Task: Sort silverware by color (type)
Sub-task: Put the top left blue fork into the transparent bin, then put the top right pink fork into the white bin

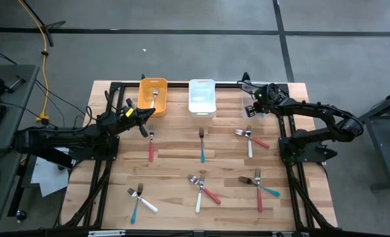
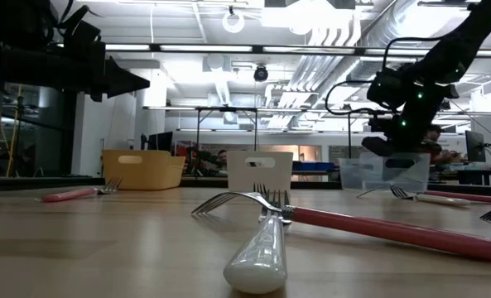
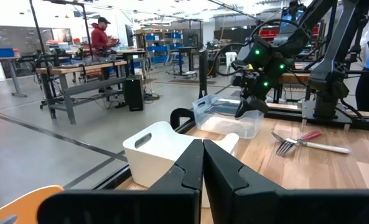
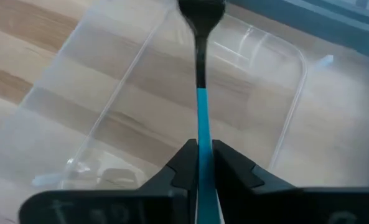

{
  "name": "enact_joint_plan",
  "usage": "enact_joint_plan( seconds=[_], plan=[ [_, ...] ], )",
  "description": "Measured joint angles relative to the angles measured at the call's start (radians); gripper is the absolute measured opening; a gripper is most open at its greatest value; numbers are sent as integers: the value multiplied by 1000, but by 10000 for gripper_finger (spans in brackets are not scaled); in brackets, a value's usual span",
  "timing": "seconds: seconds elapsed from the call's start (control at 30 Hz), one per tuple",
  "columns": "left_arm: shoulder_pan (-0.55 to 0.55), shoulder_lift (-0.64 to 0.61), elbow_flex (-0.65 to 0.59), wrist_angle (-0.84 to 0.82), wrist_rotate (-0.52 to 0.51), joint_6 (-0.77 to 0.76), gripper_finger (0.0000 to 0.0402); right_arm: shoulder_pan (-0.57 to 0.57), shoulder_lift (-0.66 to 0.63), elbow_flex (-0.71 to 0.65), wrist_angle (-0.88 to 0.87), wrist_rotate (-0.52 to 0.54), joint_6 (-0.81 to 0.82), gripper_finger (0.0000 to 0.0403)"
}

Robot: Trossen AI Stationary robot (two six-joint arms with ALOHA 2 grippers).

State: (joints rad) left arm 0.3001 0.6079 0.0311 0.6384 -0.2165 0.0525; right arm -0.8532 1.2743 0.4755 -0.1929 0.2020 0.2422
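Small forks with red, teal or white handles lie on the wooden table, among them a red one [image 1: 150, 149], a teal one [image 1: 202, 149] and a white-and-red pair [image 1: 250, 139]. At the far edge stand an orange bin [image 1: 144, 99] with a fork [image 1: 154, 97] in it, a white bin [image 1: 202, 97] and a clear bin [image 4: 97, 106]. My right gripper [image 4: 203, 149] hangs over the clear bin, shut on a teal-handled fork [image 4: 201, 81]. My left gripper [image 3: 203, 144] is shut and empty, hovering by the orange bin's near edge. My right gripper pinches the teal fork's handle [image 4: 201, 121] between its two fingers. The fork runs on ahead along the line of the fingers, its metal head [image 4: 201, 12] farthest from them. It is lifted clear, over the inside of the clear bin.
More forks lie in crossed clusters toward the near edge [image 1: 201, 187], [image 1: 259, 184], [image 1: 139, 199]. In the low view a white-handled fork [image 2: 257, 252] and a red one [image 2: 394, 232] lie close to the camera. People stand at benches in the room beyond [image 3: 100, 34].
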Motion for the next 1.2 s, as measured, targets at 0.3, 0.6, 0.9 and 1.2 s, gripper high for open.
enact_joint_plan(
  seconds=[0.3, 0.6, 0.9, 1.2],
  plan=[
    [0, 0, 0, 1, 0, -7, 1, 3, -29, 64, -83, 19, -36, 114],
    [0, 0, 0, -2, 0, -7, 1, 115, -139, 205, -235, 38, -112, 74],
    [0, 0, 0, -23, 0, -7, 1, 440, -287, 198, -316, 38, -72, 8],
    [0, 0, 0, -22, 5, -7, 1, 765, -252, 197, -541, 106, 140, 19]
  ],
)
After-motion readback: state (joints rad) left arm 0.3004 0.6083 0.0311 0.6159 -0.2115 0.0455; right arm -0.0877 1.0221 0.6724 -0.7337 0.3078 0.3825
